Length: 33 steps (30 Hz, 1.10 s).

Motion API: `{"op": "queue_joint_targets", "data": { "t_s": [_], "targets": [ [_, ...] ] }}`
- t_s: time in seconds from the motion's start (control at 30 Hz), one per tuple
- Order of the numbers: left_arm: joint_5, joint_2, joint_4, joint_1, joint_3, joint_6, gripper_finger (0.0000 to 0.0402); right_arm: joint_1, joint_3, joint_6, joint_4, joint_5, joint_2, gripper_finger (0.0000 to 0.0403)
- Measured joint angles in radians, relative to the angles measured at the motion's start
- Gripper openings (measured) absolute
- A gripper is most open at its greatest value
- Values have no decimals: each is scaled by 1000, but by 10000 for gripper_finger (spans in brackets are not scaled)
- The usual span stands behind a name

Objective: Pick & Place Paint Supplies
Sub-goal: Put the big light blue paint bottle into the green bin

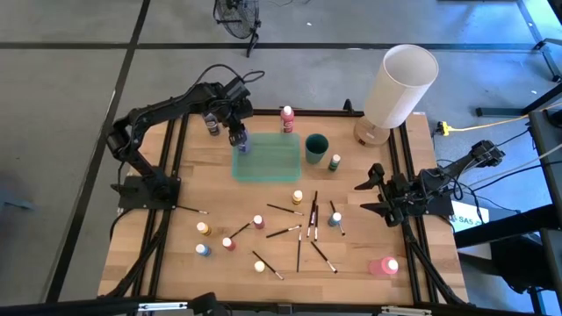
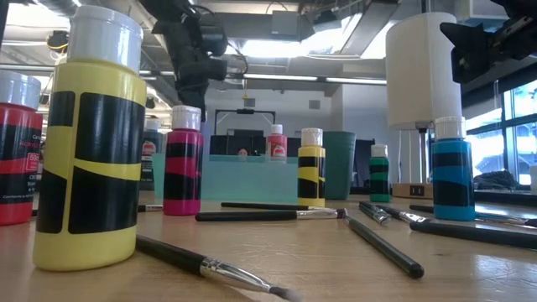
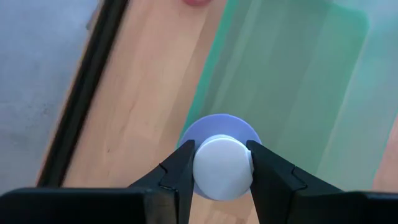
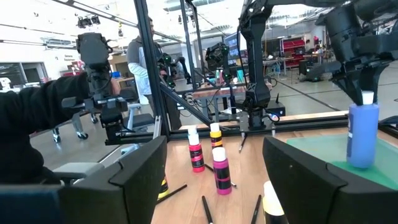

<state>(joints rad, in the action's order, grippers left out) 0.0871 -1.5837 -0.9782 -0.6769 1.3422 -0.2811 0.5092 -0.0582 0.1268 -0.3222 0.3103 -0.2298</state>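
We log: left hand (image 3: 222,163) clamps 1 blue bottle's (image 4: 362,134) cap over tray (image 1: 272,162), label hidden; right hand (image 1: 367,197) wide, 3 o'clock.

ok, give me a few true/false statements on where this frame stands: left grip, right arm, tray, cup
1. The left gripper has its jaws shut on the white cap of a light-purple paint bottle. True.
2. That bottle is over the wood, clear of the green tray. False: it hangs at the tray's edge.
3. The right gripper holds a brush. False: its jaws are open and empty, at the table's right edge.
4. The dark green cup stands beside the tray, not in it. True.
5. Several brushes lie on the table. True.
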Motion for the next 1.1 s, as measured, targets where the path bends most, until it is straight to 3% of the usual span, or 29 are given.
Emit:
{"op": "queue_joint_targets", "data": {
  "t_s": [0.4,0.63,1.1],
  "targets": [
    [2,29,36,0,-43,-28,118,0,0,0,3,0,0,271],
    [-2,30,31,15,-43,-10,166,0,0,0,3,1,0,271],
    [-4,31,32,37,-43,-2,173,0,0,0,4,1,0,270]
  ]
}}
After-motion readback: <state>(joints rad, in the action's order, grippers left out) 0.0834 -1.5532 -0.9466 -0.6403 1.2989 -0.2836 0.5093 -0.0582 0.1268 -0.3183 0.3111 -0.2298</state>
